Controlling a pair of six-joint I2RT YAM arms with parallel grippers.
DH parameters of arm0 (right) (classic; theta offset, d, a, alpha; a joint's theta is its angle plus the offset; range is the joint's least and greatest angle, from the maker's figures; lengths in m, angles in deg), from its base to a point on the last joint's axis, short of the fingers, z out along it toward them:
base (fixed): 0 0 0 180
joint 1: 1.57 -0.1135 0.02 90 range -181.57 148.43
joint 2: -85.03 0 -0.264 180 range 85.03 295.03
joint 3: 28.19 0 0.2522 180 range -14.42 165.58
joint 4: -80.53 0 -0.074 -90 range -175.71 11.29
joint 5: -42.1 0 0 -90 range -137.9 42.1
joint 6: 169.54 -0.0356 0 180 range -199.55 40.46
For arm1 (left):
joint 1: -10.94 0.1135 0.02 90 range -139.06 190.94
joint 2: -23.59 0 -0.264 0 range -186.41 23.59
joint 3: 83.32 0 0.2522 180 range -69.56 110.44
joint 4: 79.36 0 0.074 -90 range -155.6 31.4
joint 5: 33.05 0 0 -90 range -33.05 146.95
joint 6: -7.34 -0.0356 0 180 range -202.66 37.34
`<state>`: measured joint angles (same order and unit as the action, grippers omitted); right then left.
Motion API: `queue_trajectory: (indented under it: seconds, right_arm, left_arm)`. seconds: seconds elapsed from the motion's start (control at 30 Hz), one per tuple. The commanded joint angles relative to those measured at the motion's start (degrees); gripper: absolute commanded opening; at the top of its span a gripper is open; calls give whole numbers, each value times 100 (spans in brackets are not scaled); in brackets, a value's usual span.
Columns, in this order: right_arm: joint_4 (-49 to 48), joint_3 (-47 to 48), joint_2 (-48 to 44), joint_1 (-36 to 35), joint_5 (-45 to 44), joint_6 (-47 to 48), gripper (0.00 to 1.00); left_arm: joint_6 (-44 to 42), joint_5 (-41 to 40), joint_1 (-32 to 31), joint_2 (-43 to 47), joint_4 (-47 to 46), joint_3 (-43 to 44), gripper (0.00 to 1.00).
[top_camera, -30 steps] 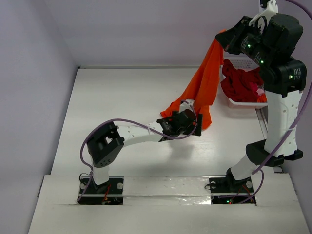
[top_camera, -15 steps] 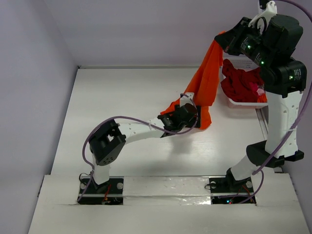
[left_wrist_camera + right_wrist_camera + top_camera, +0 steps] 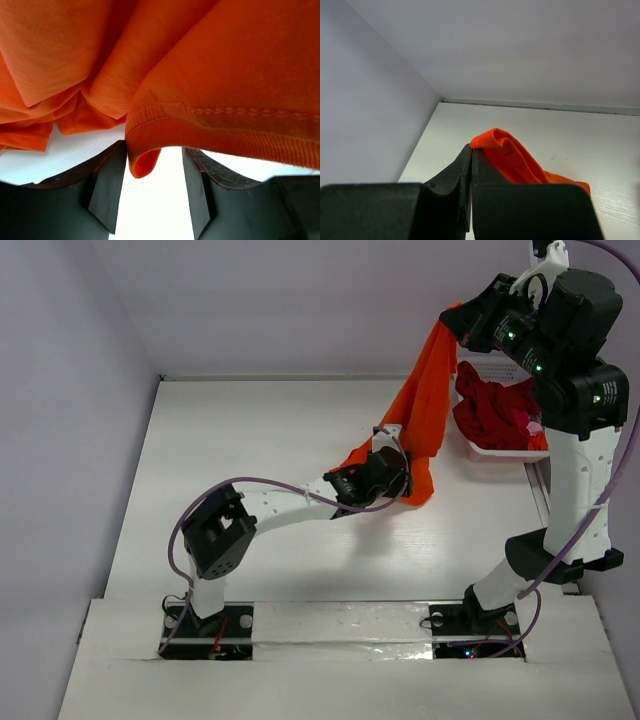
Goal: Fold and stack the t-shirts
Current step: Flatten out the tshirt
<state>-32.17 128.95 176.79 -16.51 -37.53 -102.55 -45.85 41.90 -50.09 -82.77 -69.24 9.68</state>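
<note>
My right gripper (image 3: 456, 324) is raised high at the back right, shut on a bunched top edge of the orange-red t-shirt (image 3: 424, 400), which hangs down to the table. In the right wrist view its fingers (image 3: 471, 148) pinch the cloth (image 3: 516, 163). My left gripper (image 3: 388, 445) is at the shirt's lower part, well above the table. In the left wrist view its jaws (image 3: 154, 152) stand apart, with a folded hem (image 3: 145, 162) drooping between them against the left finger. Dark crimson t-shirts (image 3: 493, 410) lie piled in the basket.
The white lattice basket (image 3: 500, 453) sits at the table's right edge, behind the right arm's upright link (image 3: 580, 475). Walls close the table at the left and the back. A purple cable (image 3: 290, 490) loops over the left arm.
My left gripper has moved slightly further into the hanging cloth and its jaws have narrowed around the hem. The right arm holds still.
</note>
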Motion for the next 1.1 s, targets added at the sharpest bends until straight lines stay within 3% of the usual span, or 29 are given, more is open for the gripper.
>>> queue_trajectory:
  seconds: [0.0, 0.17, 0.23, 0.27, 0.37, 0.53, 0.63, 0.93, 1.07]
  right_arm:
    - [-458, 94, -45, 44, 105, -64, 0]
    - [-458, 103, -10, 44, 123, -64, 0]
    - [-458, 95, -10, 44, 123, -64, 0]
    - [-467, 103, -10, 44, 123, -64, 0]
    - [-450, 138, 8, 44, 97, -64, 0]
    - [-450, 130, 26, 44, 79, -64, 0]
    - [-415, 130, 8, 44, -8, -55, 0]
    - [-362, -20, -159, 44, -246, -99, 0]
    - [-397, -133, -291, 44, -167, -213, 0]
  left_arm:
    - [-43, 55, 22, -7, -93, 205, 45]
    - [-34, 28, 22, -164, 100, 320, 40]
    - [-26, 37, 22, -209, 197, 329, 31]
    - [-26, 46, 22, -244, 206, 311, 17]
    - [10, 28, 22, -253, 232, 250, 0]
    - [18, -85, 74, -130, 355, 92, 0]
    - [106, -323, 126, 282, 960, -66, 0]
    - [185, -1815, 311, 3065, 2964, 389, 0]
    - [177, -2414, 434, 3700, 3439, 934, 0]
